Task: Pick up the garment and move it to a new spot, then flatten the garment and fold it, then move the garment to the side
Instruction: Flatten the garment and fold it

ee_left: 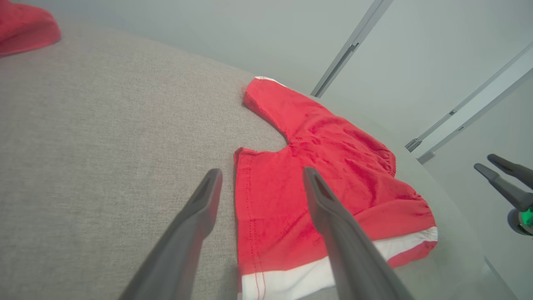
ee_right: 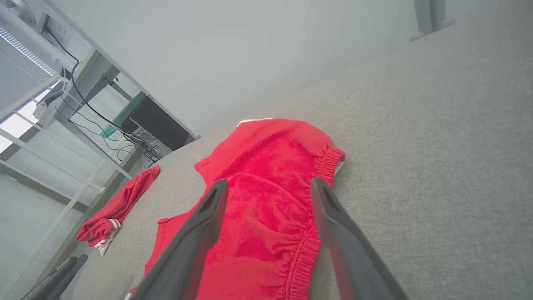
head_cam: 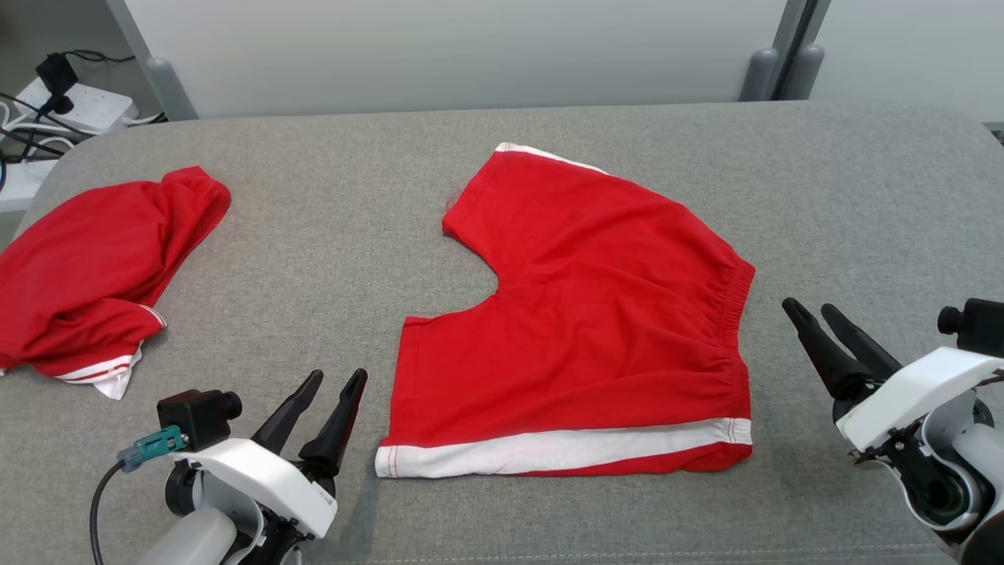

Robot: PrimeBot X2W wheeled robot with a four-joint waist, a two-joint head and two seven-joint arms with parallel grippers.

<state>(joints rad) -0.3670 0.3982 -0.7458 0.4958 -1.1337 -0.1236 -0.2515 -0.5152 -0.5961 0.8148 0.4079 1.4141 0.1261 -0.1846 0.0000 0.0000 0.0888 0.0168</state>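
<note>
The garment (head_cam: pixel 596 314), red shorts with a white side stripe, lies spread flat on the grey table (head_cam: pixel 314 196), waistband toward the right. My left gripper (head_cam: pixel 339 375) hovers open and empty just left of the near leg hem. In the left wrist view its fingers (ee_left: pixel 262 171) frame that hem of the garment (ee_left: pixel 354 175). My right gripper (head_cam: pixel 808 305) stands open and empty just right of the waistband; the right wrist view has it (ee_right: pixel 270 181) pointing over the gathered waistband of the garment (ee_right: pixel 270 154).
A second red garment (head_cam: pixel 86 275) lies crumpled at the table's left edge. Beyond the far left corner sit a power strip and cables (head_cam: pixel 70 102). Bare grey cloth lies between the two garments and along the far right side.
</note>
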